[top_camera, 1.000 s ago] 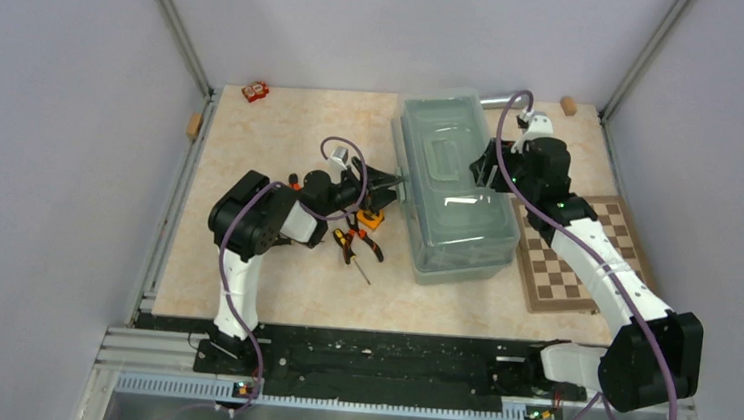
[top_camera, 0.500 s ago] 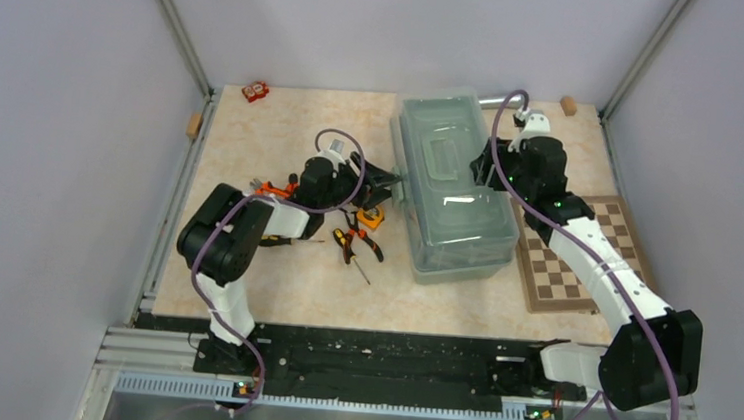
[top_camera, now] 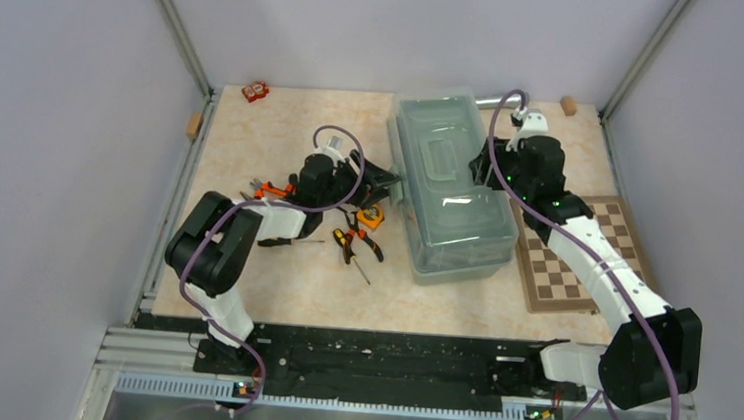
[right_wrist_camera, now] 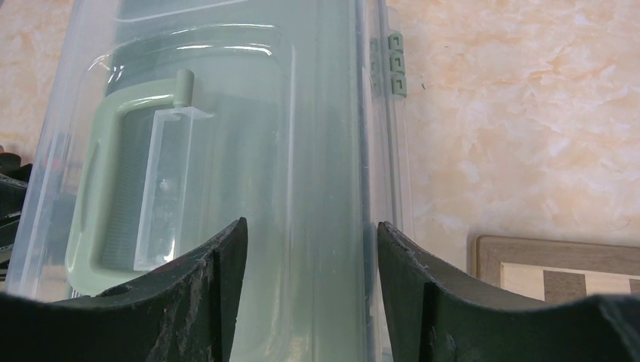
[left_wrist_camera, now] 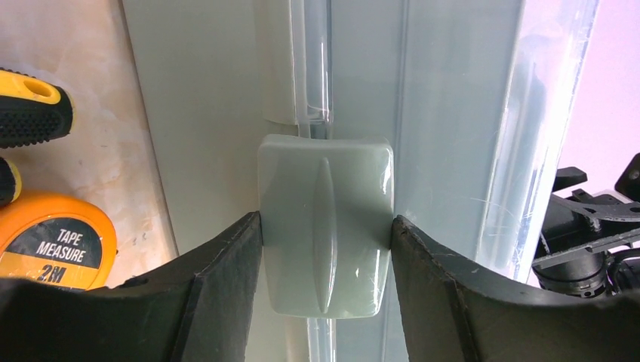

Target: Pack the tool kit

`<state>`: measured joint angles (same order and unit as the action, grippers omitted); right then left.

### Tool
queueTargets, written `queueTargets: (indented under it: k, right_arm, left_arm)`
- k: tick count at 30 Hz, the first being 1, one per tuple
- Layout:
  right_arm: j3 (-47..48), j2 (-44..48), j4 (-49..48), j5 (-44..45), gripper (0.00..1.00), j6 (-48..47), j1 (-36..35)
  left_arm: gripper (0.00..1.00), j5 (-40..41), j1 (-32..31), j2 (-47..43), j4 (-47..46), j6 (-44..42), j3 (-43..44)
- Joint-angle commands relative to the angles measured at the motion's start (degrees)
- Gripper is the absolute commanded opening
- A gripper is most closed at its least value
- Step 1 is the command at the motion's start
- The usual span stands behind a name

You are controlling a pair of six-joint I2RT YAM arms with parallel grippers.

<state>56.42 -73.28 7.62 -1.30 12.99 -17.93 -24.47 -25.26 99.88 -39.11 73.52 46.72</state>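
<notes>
Toolbox [top_camera: 454,201] lid-down at centre of bench [top_camera: 274,132]; tape measure [left_wrist_camera: 53,241] beside it | left tool [left_wrist_camera: 326,226] clamped on latch [left_wrist_camera: 326,188] | right tool [right_wrist_camera: 309,241] apart over lid [right_wrist_camera: 226,113] | advice: lever latch outward slowly, steady lid, avoid shoving box

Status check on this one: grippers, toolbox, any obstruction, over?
Left gripper clamped on toolbox latch. Right gripper open above the shut lid. Tape measure and screwdriver lie outside on the table; shut lid bars packing.
</notes>
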Motion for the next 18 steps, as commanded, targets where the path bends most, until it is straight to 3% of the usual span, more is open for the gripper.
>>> queueTargets:
  k: [1,6,12,14,18]
  right_arm:
    - [-3.6,-5.2,15.8,-15.5,0.60,-1.2,-6.9]
    - [-3.7,-5.1,15.6,-15.7,0.60,-1.2,-7.0]
    - [-3.8,-4.8,15.5,-15.4,0.60,-1.2,-7.0]
    - [-3.9,-4.7,15.5,-15.2,0.61,-1.3,-6.9]
    - [-4.0,-4.4,15.5,-15.0,0.61,-1.3,-7.0]
  left_arm:
    - [0.68,-8.3,-4.2,-6.0,-15.5,0.0,-0.1]
    - [0.82,-8.4,-3.4,-6.9,-16.3,-0.1,-1.1]
    - [0.91,-8.6,-3.4,-8.8,-15.7,0.3,-0.9]
    - [0.93,-7.8,-3.3,-10.0,-11.0,-1.6,-0.5]
    - [0.97,-2.0,-3.4,-14.0,8.0,-9.4,1.1]
